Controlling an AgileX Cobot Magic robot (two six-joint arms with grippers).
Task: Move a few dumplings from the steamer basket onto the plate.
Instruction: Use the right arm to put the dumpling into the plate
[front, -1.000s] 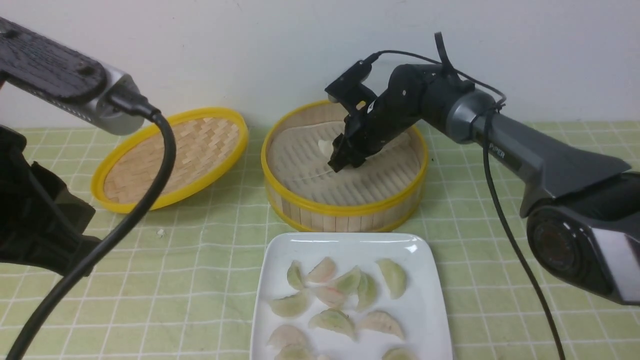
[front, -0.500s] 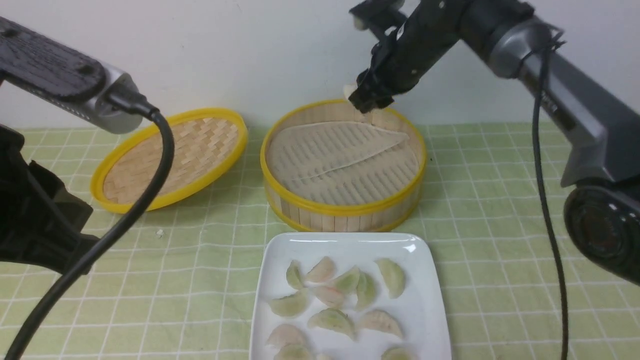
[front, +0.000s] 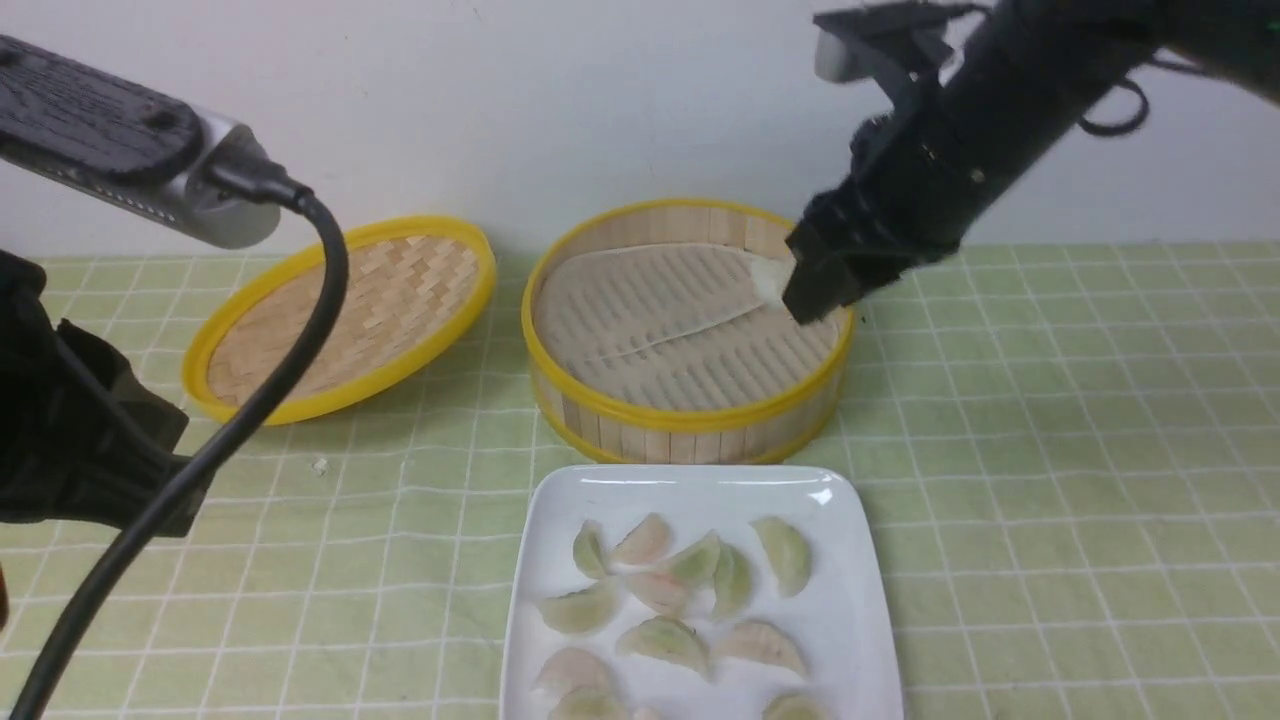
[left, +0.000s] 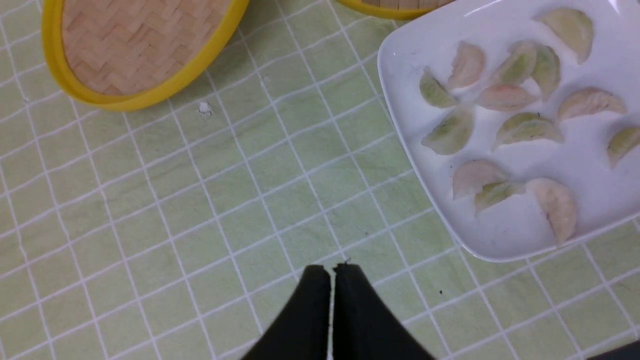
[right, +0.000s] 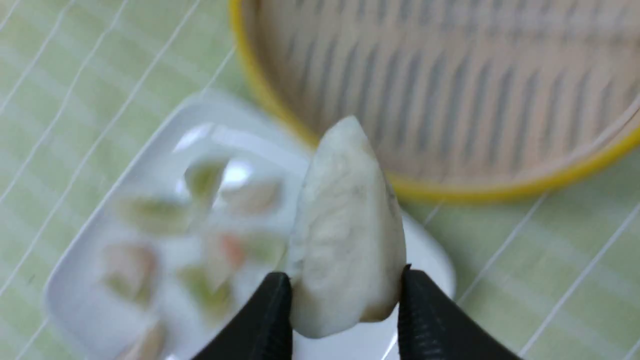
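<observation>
My right gripper (front: 800, 292) is shut on a pale whitish dumpling (right: 347, 227) and holds it in the air over the steamer basket's (front: 688, 420) right rim; the dumpling shows as a white bit at the jaw tips (front: 768, 277). The basket holds only its ridged liner sheet (front: 650, 300). The white square plate (front: 850, 620) lies in front of the basket with several pink and green dumplings (front: 665, 640) on it. In the left wrist view my left gripper (left: 331, 272) is shut and empty above the cloth, beside the plate (left: 510, 235).
The shallow woven lid (front: 345, 310) with a yellow rim lies left of the basket. A small white crumb (front: 320, 465) sits on the green checked cloth (front: 1050, 500). The left arm's body and cable (front: 250, 420) fill the near left.
My right gripper lifted the dumpling out of the basket, rose high by the wall, then swung right and down toward the basket's right rim. The left arm stayed still.
</observation>
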